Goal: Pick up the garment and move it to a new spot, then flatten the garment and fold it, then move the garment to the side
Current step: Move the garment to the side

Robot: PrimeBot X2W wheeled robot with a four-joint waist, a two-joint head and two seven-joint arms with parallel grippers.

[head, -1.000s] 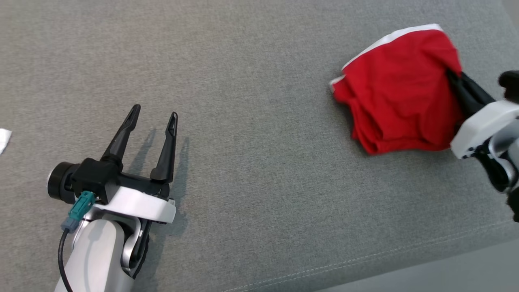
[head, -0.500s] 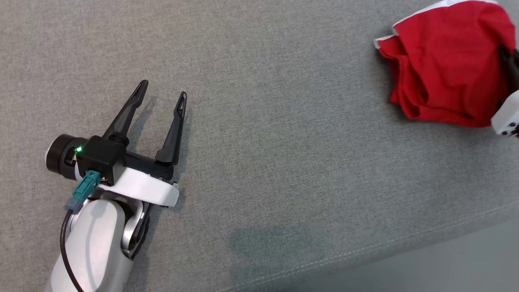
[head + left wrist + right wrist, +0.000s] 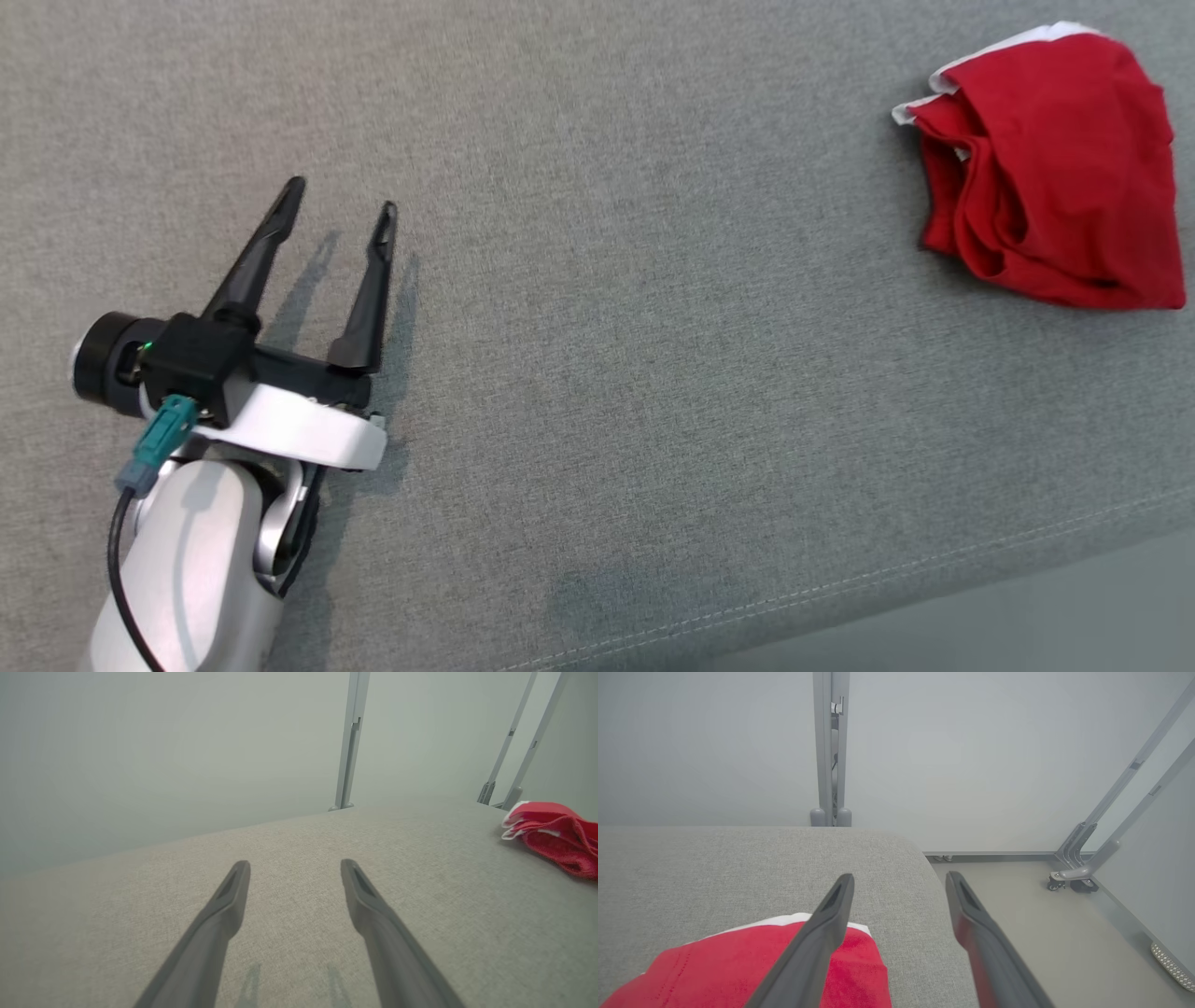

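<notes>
- The grey fabric-covered table (image 3: 607, 280) runs across almost the whole head view, and its stitched front edge slants along the lower right.
- The garment (image 3: 1055, 168), a red bundle, sits at the upper right of that frame, well apart from everything else on the cloth.
- It looks compact and already folded. Its longer side runs roughly top to bottom in the head view, and a white trim (image 3: 990, 51) shows along its upper left edge.
- The left pincer (image 3: 341, 196) rests at the lower left with its fingers spread wide and nothing between them, and they point up the frame, away from the garment.
- In the left wrist view the garment is only a red sliver at the far right, so this arm is clearly the farther one.
- The right pincer (image 3: 900, 876) is also spread and holds nothing, and it is much the nearer. In its own wrist view the red cloth lies at the lower left, under its left-hand finger.
- Any further nudge to the side would therefore most likely fall to the right arm.
- In the right wrist view the table's rounded corner comes just past the garment, with the floor (image 3: 1041, 933) beyond.
- The bottom edge of the right wrist frame and that finger cut off part of the bundle. The finger does not touch the cloth.
- How many layers are folded in is hard to make out.
</notes>
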